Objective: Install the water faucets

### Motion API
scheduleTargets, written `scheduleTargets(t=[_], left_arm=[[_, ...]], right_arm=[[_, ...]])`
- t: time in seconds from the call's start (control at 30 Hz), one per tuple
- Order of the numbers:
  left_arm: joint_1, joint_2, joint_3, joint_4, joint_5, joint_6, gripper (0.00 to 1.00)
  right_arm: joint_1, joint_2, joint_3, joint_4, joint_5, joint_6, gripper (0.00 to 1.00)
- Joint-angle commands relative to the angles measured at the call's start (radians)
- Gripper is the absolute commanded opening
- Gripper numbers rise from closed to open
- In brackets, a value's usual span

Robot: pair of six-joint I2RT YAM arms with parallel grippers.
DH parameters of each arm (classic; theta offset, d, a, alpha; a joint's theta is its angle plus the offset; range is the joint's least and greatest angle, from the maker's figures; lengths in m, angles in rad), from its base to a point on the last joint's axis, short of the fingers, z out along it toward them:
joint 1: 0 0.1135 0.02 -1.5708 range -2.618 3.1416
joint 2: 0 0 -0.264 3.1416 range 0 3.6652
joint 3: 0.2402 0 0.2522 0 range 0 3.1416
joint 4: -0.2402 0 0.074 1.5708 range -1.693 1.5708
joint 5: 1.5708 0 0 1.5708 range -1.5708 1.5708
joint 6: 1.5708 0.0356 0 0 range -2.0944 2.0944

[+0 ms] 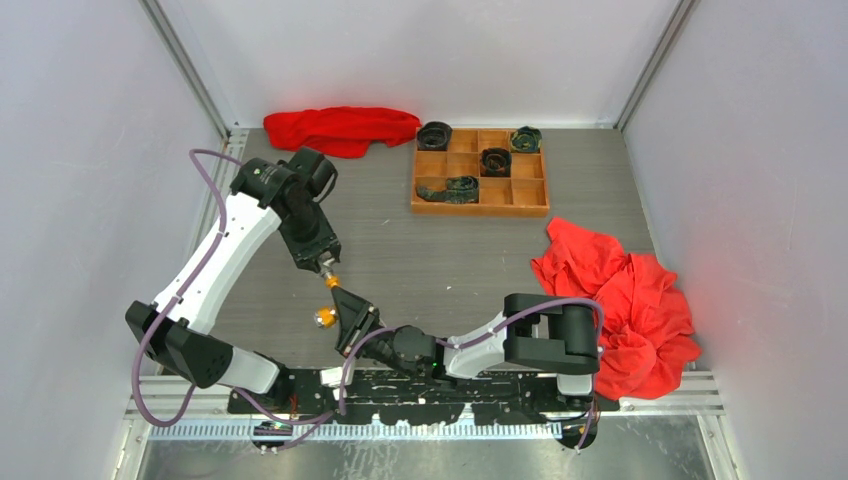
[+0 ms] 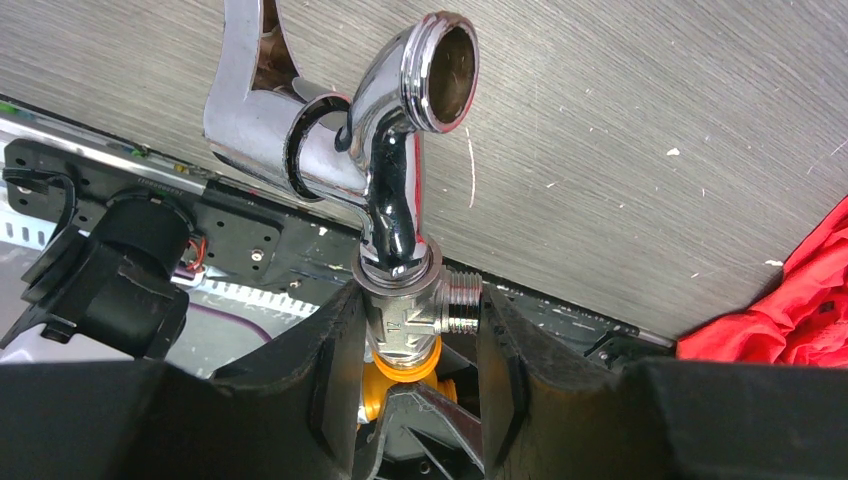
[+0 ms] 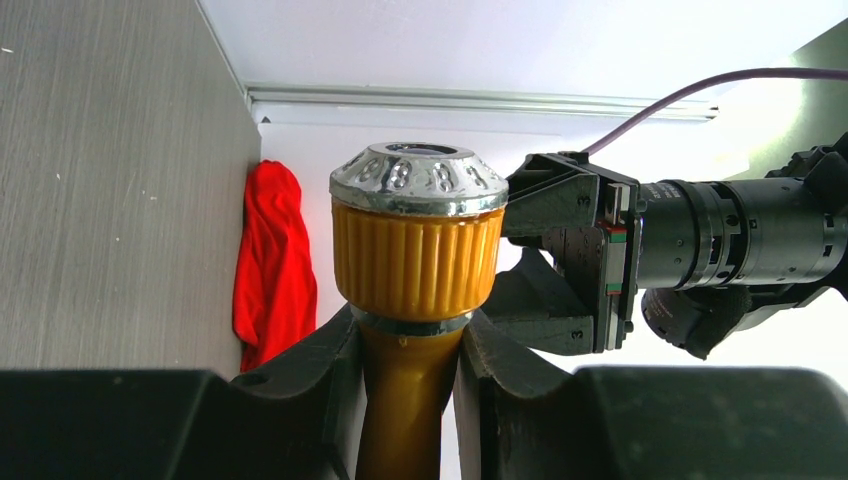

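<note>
Grey table [image 1: 450,260]; left claw [image 2: 417,310] grips silver faucet [image 2: 397,190] lengthwise, right claw [image 3: 408,335] orange faucet [image 3: 416,262].

**Where everything lies, measured from the compartment tray**

The compartment tray [image 1: 480,210] sits at the far side of the table [image 1: 440,260]. Four rolled items [image 1: 495,160] lie inside it: one in the far-left corner compartment, one in the far-right corner, one in a middle compartment, and one along the near row toward the left. A cloth [image 1: 340,130] lies just left of the tray's far-left corner. Nearer than the tray and to its right is a heaped cloth [image 1: 620,300], by the table's near edge. Nearer than the tray and to its left, the left gripper [image 2: 415,300] clamps the lever faucet [image 2: 395,190]. Just nearer again, the right gripper [image 3: 408,350] clamps the collared faucet [image 3: 415,250].
</note>
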Motion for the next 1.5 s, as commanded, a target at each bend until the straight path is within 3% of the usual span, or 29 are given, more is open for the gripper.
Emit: scheduleTargets(t=[0.0, 0.63, 1.47], left_arm=[[-0.012, -0.029, 0.029, -0.009, 0.001, 0.004, 0.00], [-0.022, -0.036, 0.027, -0.005, 0.003, 0.010, 0.00], [-0.038, -0.026, 0.035, 0.009, 0.017, 0.003, 0.00]], right_arm=[[-0.011, -0.031, 0.032, 0.037, -0.009, 0.036, 0.01], [-0.016, -0.095, 0.025, -0.032, -0.045, 0.180, 0.01], [-0.055, -0.027, 0.014, 0.143, -0.033, 0.347, 0.01]])
